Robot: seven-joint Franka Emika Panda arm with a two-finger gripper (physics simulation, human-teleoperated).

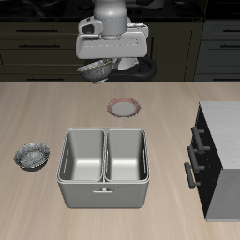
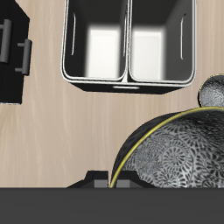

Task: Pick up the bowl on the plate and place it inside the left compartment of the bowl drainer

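Observation:
My gripper [image 1: 104, 63] hangs high over the back of the table, shut on the rim of the mottled silvery-grey bowl [image 1: 94, 70], which tilts in the air. The wrist view shows this bowl [image 2: 175, 157] close up, filling much of the picture. The plate [image 1: 124, 106], reddish-brown rimmed with a pale centre, lies bare on the table below and beside the lifted bowl. The grey bowl drainer [image 1: 103, 192] stands nearer the table's front edge, and both of its wells [image 2: 129, 79] hold nothing.
A second, identical bowl [image 1: 32, 156] rests on the table beside the drainer, and its edge shows in the wrist view [image 2: 215, 91]. A dark cabinet with bar handles [image 1: 217, 159] stands on the drainer's other side.

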